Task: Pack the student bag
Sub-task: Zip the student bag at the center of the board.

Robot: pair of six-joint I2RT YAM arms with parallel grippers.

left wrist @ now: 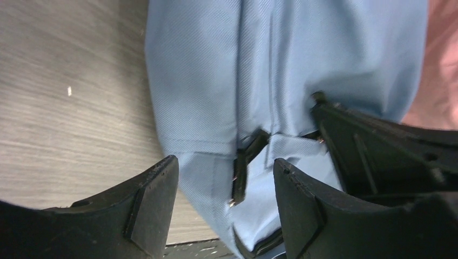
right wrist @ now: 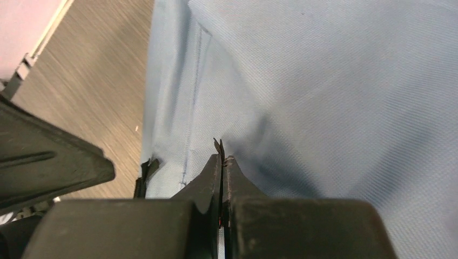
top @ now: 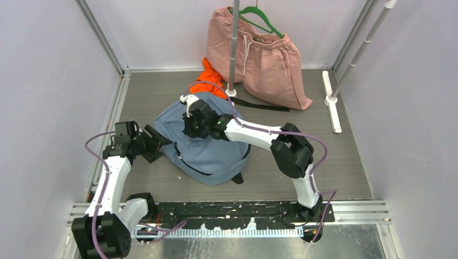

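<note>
Student bag (top: 208,148): grey-blue, slumped flat on the desk (top: 335,162), about mid-desk and left of centre; a black zipper line curves along its near side.
Zipper pull (left wrist: 241,172): black, hanging at the bag's left edge where a seam meets the zipper, seen in the left wrist view.
Right gripper (top: 192,127): on top of the bag's far-left part, clenched; in the right wrist view its fingers (right wrist: 208,178) are pressed together on another thin black zipper pull, a thin dark tip showing above them.
Left gripper (top: 159,141): at the bag's left edge, released; the left wrist view has the bag's edge and the zipper pull between its spread fingers (left wrist: 154,205), neither touching.
Bag's edges: left edge rounded, lying on bare desk; far edge touching the orange cloth (top: 208,75).
Black strap (top: 262,105): flat on the desk beyond the bag, to its right.
Pole (top: 233,48): upright, just beyond the bag.
Pink shorts (top: 270,65): beyond the bag, on a green hanger (top: 259,19).
Open room: bare desk right of the bag, out to the right wall, and a narrower strip on its near side.
Left of bag: a narrow strip of desk, the left arm over it, then the wall.
</note>
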